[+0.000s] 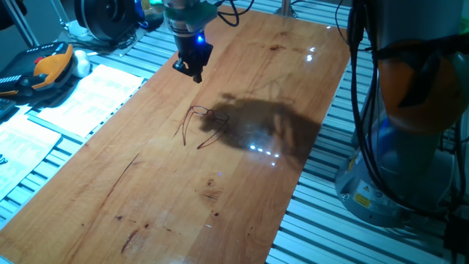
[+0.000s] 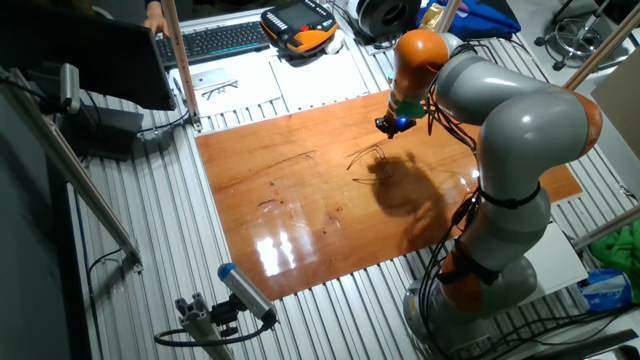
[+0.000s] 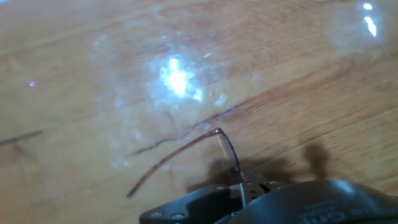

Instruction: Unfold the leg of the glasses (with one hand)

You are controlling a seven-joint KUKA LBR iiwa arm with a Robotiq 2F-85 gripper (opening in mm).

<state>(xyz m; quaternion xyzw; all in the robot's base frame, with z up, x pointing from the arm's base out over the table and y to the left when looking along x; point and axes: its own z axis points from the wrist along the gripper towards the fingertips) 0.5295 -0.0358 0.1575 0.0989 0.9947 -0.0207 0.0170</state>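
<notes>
Glasses point(image 1: 205, 121) flat on worktop point(image 1: 242, 198), both legs look splayed; claw point(image 1: 192, 69) at 11 o'clock, shut and empty; task near done.

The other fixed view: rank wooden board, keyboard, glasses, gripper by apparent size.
1. Wooden board.
2. Keyboard.
3. Glasses and gripper look about alike in extent; glasses are thin wire, so I won't rank them.

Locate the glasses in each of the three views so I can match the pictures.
One fixed view: glasses lie mid-board, below the gripper.
The other fixed view: a faint wire shape right of the board's centre, left of the gripper's shadow.
Hand view: only one thin leg shows, bottom centre.
Shared landmark: the wooden board.
</notes>
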